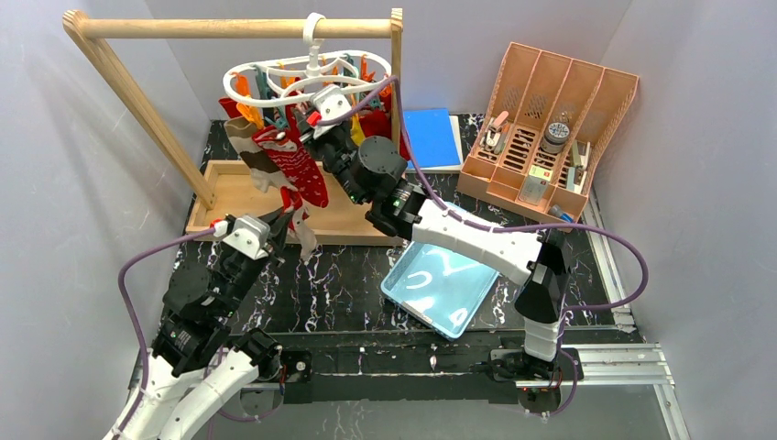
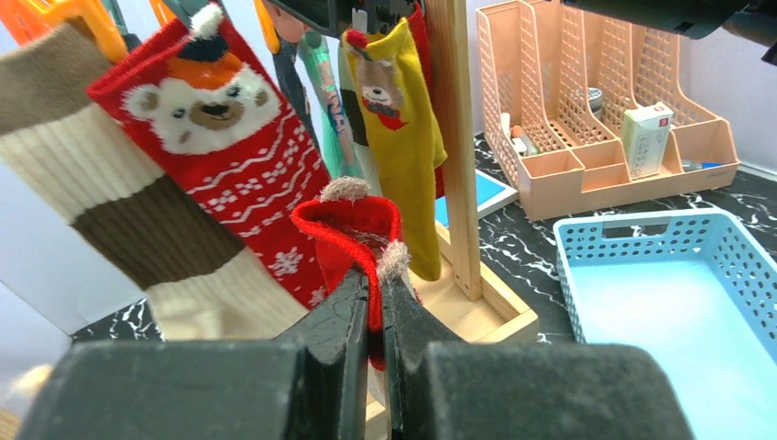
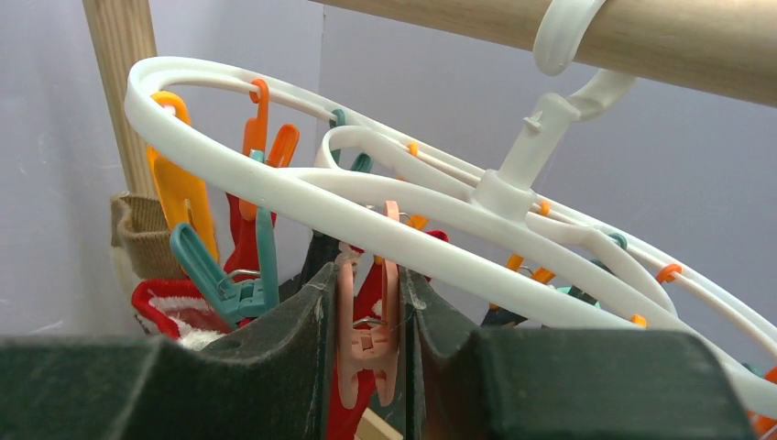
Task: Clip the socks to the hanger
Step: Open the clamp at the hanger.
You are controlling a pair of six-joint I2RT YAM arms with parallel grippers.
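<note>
The white ring hanger [image 1: 275,71] hangs by its hook from the wooden rail [image 1: 229,27], with orange and teal clips dangling. Clipped to it are a red bear sock [image 2: 229,137], a brown and cream striped sock [image 2: 119,211] and a mustard sock [image 2: 399,119]. My left gripper [image 2: 376,286] is shut on the cuff of a loose red sock [image 2: 353,225] with fluffy trim, held up below the hanging ones. Under the hanger [image 3: 412,206], my right gripper [image 3: 371,302] is shut on a pink clip [image 3: 371,339], with its fingers pressing the clip's two arms.
The rail frame stands in a wooden tray [image 1: 229,197]. A light blue basket [image 1: 440,284] lies in front of the right arm. At the back right stands a peach desk organizer [image 1: 550,128] with small items, a blue pad [image 1: 431,137] beside it.
</note>
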